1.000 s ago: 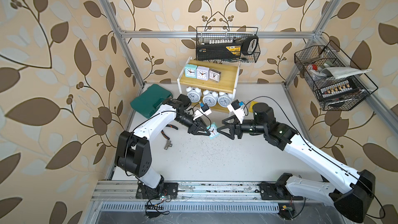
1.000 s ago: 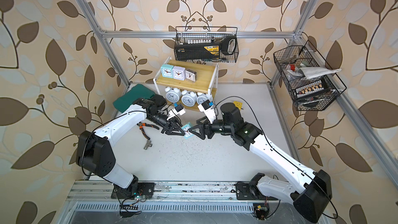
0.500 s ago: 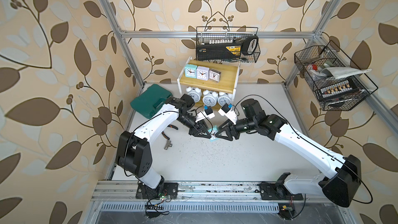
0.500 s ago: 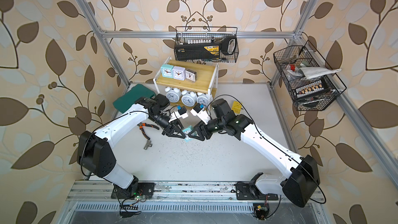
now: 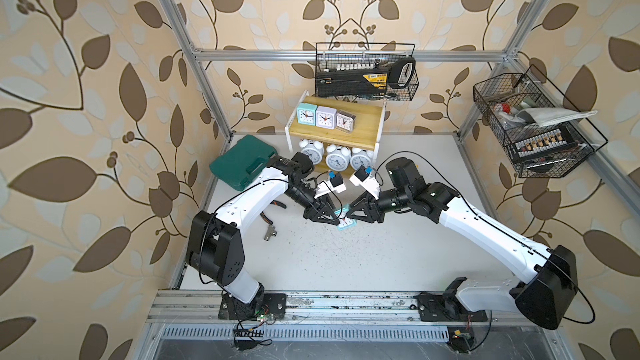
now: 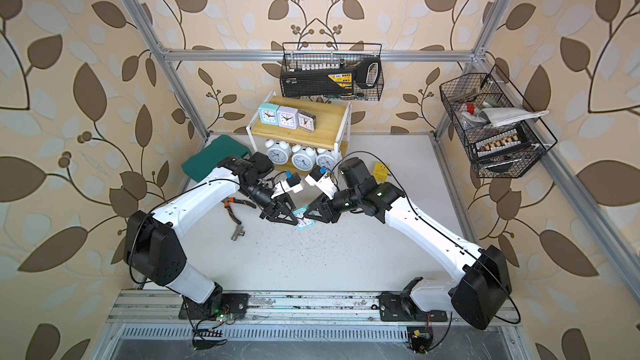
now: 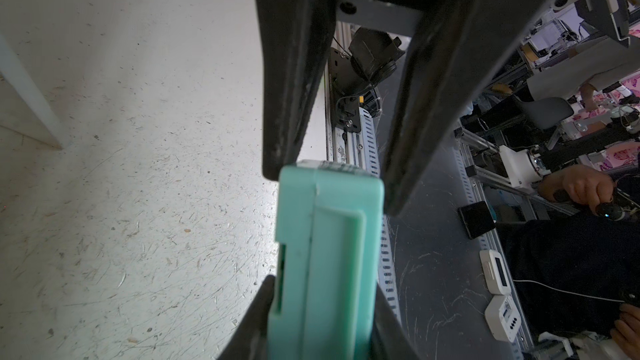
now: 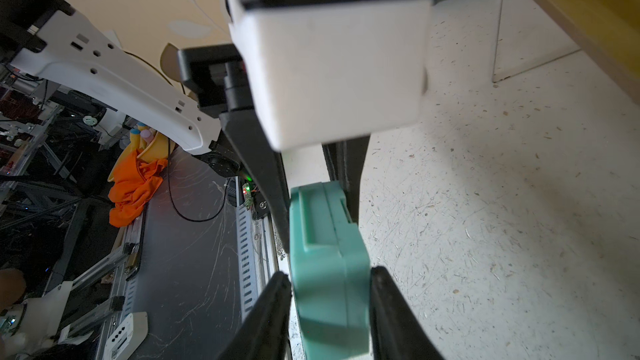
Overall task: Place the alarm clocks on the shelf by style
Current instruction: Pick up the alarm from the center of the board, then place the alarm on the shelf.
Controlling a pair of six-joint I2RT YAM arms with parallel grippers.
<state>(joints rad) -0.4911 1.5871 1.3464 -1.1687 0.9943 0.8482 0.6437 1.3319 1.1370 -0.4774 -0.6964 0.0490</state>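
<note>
clocks (image 5: 325, 117) stand sorted on the shelf (image 5: 360, 129), six of them, leaving you the mint clock (image 5: 347, 225), pinched by left end effector (image 5: 333, 219) and right end effector (image 5: 351, 216).

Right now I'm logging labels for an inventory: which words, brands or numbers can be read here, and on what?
No text reads clearly enough to quote.
Yellow label on the black case: print blurred.
Dials of the square clocks and twin-bell clocks: numerals too small.
Sticker on the held mint-green clock: blurred.
</note>
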